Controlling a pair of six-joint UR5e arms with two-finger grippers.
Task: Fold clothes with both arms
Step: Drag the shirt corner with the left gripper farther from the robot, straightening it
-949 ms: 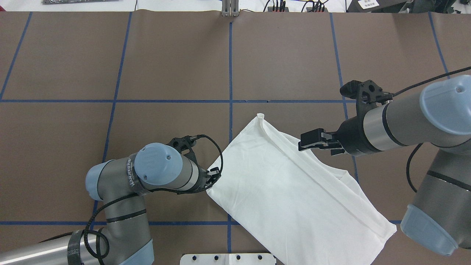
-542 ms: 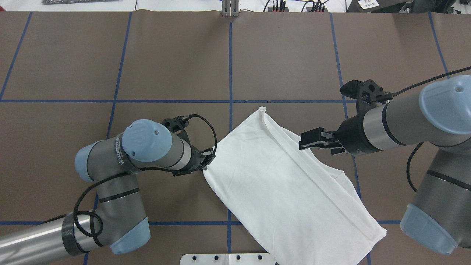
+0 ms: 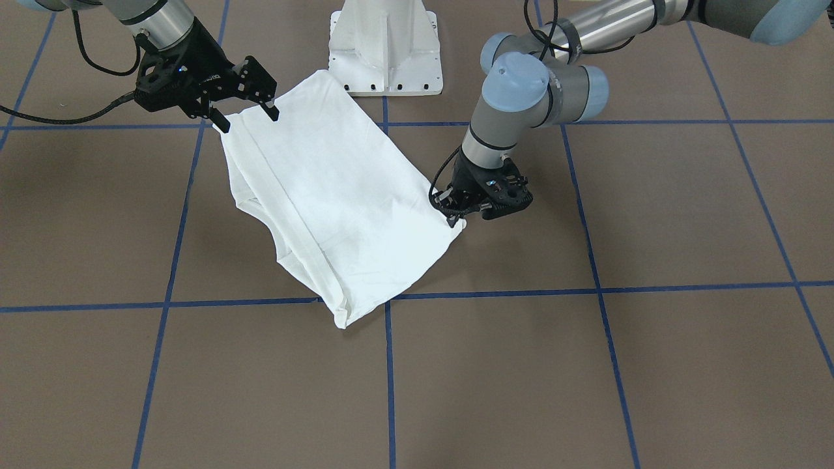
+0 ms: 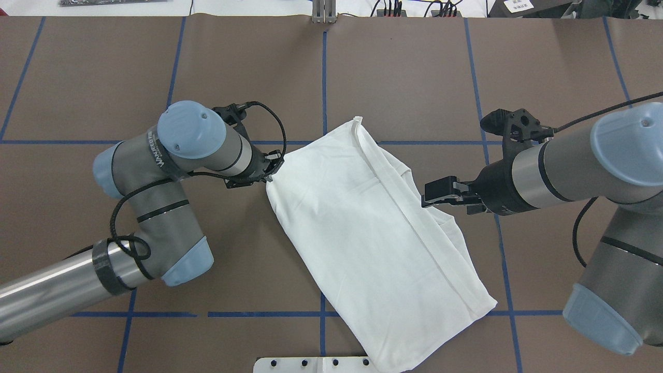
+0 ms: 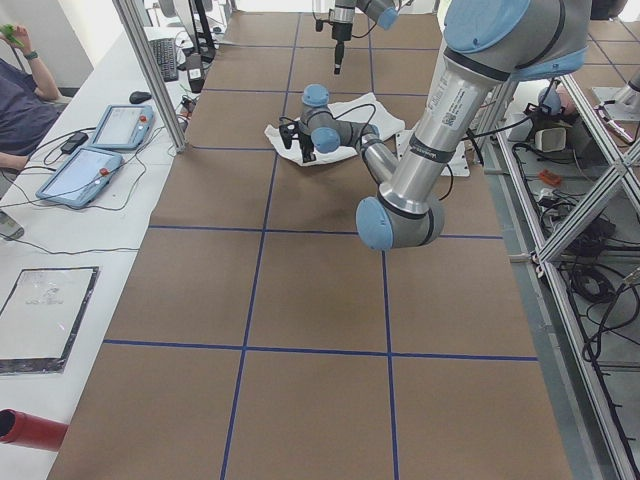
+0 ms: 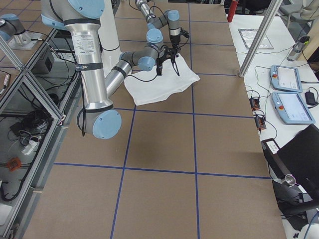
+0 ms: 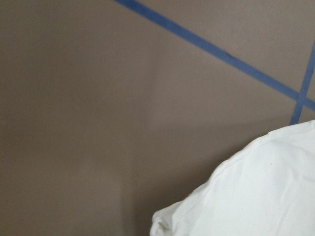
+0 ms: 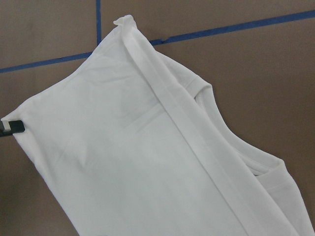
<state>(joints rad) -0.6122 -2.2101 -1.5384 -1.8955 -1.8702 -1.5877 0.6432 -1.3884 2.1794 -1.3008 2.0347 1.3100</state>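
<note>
The white shirt lies folded into a long slanted rectangle on the brown table; it also shows in the front view and the right wrist view. No text block or tag shows. My left gripper is shut on the shirt's far-left corner, low at the table; in the front view it is on the right. My right gripper is open and hovers over the shirt's right edge, holding nothing; in the front view its fingers straddle that edge from above. The left wrist view shows only the corner.
The white pedestal base stands at the near table edge, and the shirt's near end reaches it. Blue tape lines grid the brown table. Tablets and an operator are beyond the table's far edge.
My left gripper has pulled the shirt corner away from the robot and to the left. The whole shirt slid and turned with it. The right gripper has barely moved.
</note>
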